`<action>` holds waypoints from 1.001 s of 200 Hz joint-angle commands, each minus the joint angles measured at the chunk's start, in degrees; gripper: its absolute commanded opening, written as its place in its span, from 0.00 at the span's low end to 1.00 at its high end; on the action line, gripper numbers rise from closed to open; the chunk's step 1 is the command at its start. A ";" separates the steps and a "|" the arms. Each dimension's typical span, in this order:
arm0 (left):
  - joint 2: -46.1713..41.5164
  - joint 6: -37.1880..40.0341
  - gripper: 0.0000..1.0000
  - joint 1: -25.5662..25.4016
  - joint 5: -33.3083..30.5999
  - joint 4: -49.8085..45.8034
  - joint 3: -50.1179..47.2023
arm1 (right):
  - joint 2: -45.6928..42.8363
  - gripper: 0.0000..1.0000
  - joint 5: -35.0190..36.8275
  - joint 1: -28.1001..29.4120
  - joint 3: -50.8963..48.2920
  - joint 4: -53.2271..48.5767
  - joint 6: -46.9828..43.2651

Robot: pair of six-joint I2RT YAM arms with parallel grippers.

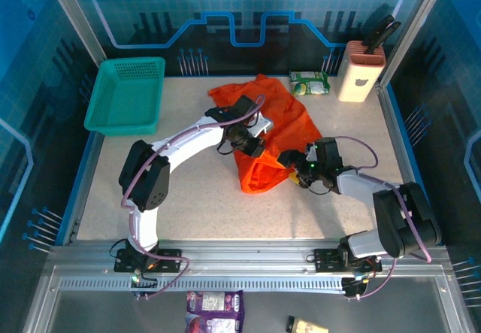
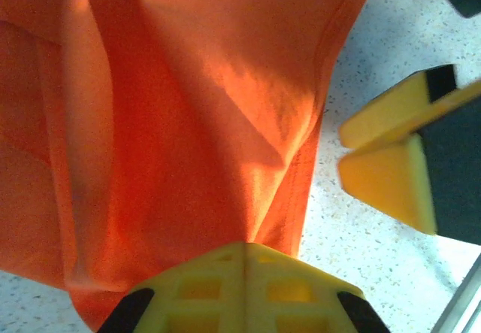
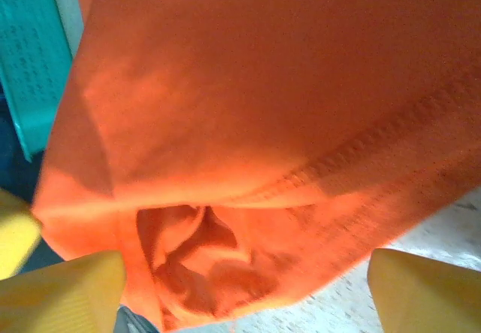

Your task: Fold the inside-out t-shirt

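Orange t-shirt [image 1: 279, 115] lies bunched in the middle of the table [image 1: 188, 201], not spread flat. It is a crumpled heap running from the far centre toward the near right, with a loose end trailing off at the far left. Left gripper [image 1: 251, 149] is raised above the left side of the heap. Seen from its own wrist, the yellow jaws are clenched together on a ridge of cloth. The cloth fans away from the pinch, a stitched hem runs down its right edge, and bare speckled tabletop shows beyond the hem. Right gripper [image 1: 288, 166] sits at the near right edge of the heap, close beside the left one. Its yellow fingers [image 2: 387, 183] show on the right of the left wrist view, off the hem and over bare table. From the right wrist, its fingertips [image 3: 71, 288] stand wide apart, released. A sagging fold with a stitched seam hangs between them, unpinched. Teal basket [image 1: 124, 128] sits in the far left corner, well apart from the t-shirt. A green packet [image 1: 310, 83] lies just beyond the heap's far right end. A knife block [image 1: 359, 74] stands in the far right corner.
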 commanded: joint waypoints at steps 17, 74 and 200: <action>-2.85 -1.78 0.00 0.60 3.29 0.84 -1.61 | 4.68 0.92 0.57 0.36 -0.69 15.38 9.00; -5.08 -5.62 0.00 2.80 5.14 2.99 -3.17 | 15.23 0.94 2.14 0.14 -4.33 39.99 23.94; -9.59 -6.98 0.00 5.38 5.35 3.63 -9.20 | 17.86 0.78 -0.52 -9.41 -8.50 58.87 28.73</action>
